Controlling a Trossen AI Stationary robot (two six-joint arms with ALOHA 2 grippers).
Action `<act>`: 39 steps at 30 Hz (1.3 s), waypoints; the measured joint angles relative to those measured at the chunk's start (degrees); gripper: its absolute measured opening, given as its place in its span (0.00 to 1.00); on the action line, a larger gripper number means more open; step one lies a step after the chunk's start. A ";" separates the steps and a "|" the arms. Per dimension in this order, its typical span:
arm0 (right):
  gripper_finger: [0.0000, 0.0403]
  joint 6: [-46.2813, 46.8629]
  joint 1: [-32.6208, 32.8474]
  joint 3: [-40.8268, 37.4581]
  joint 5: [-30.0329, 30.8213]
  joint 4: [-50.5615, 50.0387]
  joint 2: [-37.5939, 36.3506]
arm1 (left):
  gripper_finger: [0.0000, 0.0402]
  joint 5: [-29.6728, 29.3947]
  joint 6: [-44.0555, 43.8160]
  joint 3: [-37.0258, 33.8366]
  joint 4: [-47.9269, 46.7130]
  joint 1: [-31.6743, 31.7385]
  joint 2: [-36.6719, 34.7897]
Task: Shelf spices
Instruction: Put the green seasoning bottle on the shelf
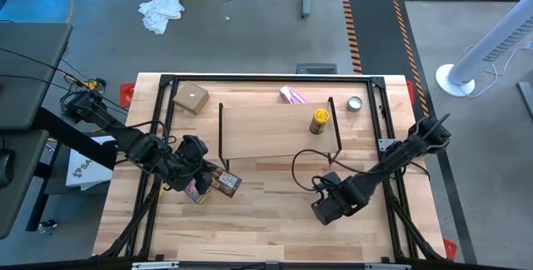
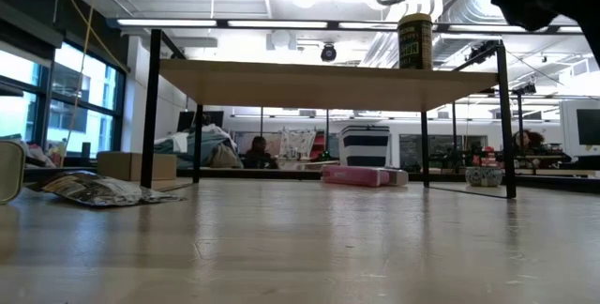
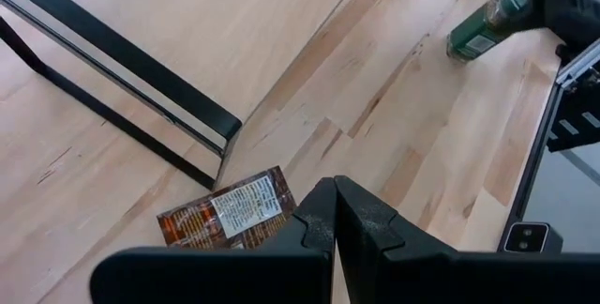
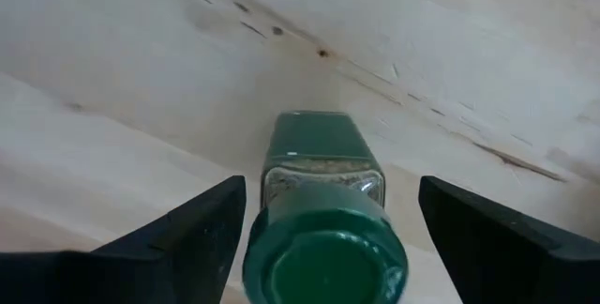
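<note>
The shelf, a light plank on thin black legs, stands mid-table. The yellow jar stands upright on its right end. The green-lidded jar stands upright on the table in front of the shelf's right end. My right gripper hangs over it, open and pointing down, one finger on each side with a gap to the jar. The orange-brown packet lies flat on the table by the shelf's left leg. My left gripper hovers shut well above and beside the packet. A small reddish thing shows next to it.
A tan cardboard box sits at the far left. A pink packet and a small silver tin lie behind the shelf. A black frame borders the table. Bare wood lies along the near edge.
</note>
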 joint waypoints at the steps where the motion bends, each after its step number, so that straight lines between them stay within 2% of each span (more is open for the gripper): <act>1: 0.78 0.00 -0.03 0.00 -0.16 0.06 0.46 | 0.00 -0.15 -0.07 0.00 0.00 0.00 0.00; 11: 0.77 -1.51 -0.60 0.04 -2.85 1.55 4.43 | 0.00 -1.68 0.30 0.00 -0.09 0.29 0.00; 14: 0.69 -1.51 -0.60 0.04 -3.07 1.78 4.86 | 0.00 -1.60 0.37 0.00 -0.09 0.48 0.00; 18: 0.44 -1.66 -0.67 0.04 -3.20 1.29 4.31 | 0.00 -1.61 0.41 0.00 -0.08 0.48 0.00; 23: 0.44 -6.77 -0.71 1.75 -3.49 -1.37 0.70 | 0.00 -1.58 0.49 0.00 -0.09 0.48 0.00; 27: 0.44 -16.31 -1.74 8.34 -0.75 -5.78 -4.00 | 0.00 -1.39 2.03 0.00 -0.09 0.48 0.00; 31: 0.44 -26.33 -5.75 19.28 8.20 -10.38 -6.80 | 0.00 -1.62 3.44 0.00 -0.09 1.00 0.00; 35: 0.44 -38.98 -13.67 32.07 17.58 -13.45 -6.63 | 0.00 -1.62 3.56 0.00 -0.09 2.05 -0.02; 39: 0.44 -48.98 -24.00 41.41 18.42 -15.52 -4.49 | 0.00 -1.54 3.74 0.00 -0.01 2.74 -0.02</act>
